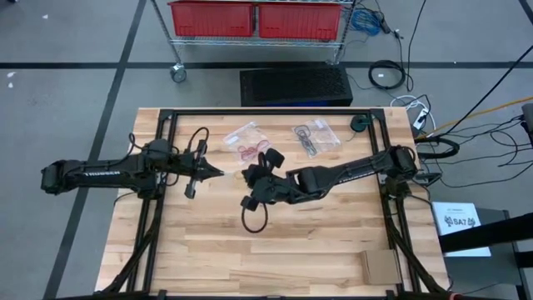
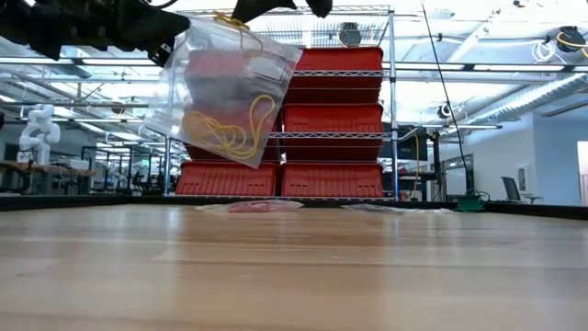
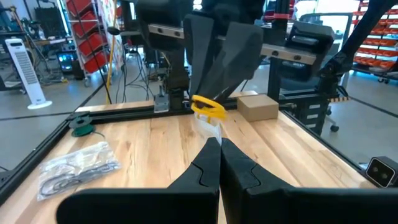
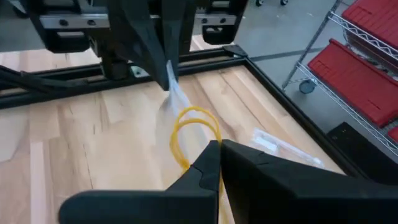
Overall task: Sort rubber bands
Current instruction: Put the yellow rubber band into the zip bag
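Your left claw (image 1: pixel 218 172) is closed on one edge of a clear bag (image 2: pixel 225 87), held up off the table (image 1: pixel 333 242). Your right claw (image 1: pixel 247 174) is closed on yellow rubber bands (image 4: pixel 194 124) at the bag's mouth; more yellow bands (image 2: pixel 230 131) sit inside. Two other bags lie at the table's far side, one with red bands (image 1: pixel 247 151), one with black bands (image 1: pixel 304 138).

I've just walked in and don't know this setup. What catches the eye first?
A clear bag of yellow rubber bands hangs in the air above the middle of the table, pinched between the left pincer and right pincer. Two more bags, with red bands and black bands, lie at the table's back.
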Robot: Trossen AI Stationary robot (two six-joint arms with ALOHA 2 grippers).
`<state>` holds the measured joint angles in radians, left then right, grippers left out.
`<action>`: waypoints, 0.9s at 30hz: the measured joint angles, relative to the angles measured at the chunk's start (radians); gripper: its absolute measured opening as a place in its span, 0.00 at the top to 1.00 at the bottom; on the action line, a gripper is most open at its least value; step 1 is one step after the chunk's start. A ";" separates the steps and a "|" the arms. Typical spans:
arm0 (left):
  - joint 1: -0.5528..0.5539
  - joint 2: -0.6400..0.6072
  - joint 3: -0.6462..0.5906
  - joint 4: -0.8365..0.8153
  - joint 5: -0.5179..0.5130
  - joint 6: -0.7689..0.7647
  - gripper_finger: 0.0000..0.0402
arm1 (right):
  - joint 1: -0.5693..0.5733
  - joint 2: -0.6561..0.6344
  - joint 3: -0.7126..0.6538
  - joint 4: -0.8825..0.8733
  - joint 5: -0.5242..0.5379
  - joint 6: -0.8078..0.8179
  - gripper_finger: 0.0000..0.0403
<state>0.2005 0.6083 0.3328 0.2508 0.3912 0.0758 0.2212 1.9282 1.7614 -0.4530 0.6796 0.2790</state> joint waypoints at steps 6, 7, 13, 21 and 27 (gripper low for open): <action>0.000 0.000 0.000 0.004 0.001 0.000 1.00 | -0.004 0.000 0.000 0.000 -0.056 0.020 1.00; 0.000 0.000 0.000 0.004 0.001 0.000 1.00 | -0.002 0.000 0.000 -0.001 -0.059 0.020 1.00; 0.000 0.000 0.000 0.004 0.002 -0.010 1.00 | 0.004 0.000 0.000 -0.005 -0.090 0.036 1.00; 0.000 0.000 0.000 0.003 0.001 -0.011 1.00 | 0.002 0.004 0.000 -0.009 -0.166 0.084 1.00; 0.000 0.000 0.000 0.002 0.001 -0.011 1.00 | -0.003 0.019 0.000 -0.004 -0.206 0.126 1.00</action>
<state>0.2005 0.6086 0.3332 0.2531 0.3920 0.0644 0.2181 1.9470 1.7611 -0.4566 0.4733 0.4054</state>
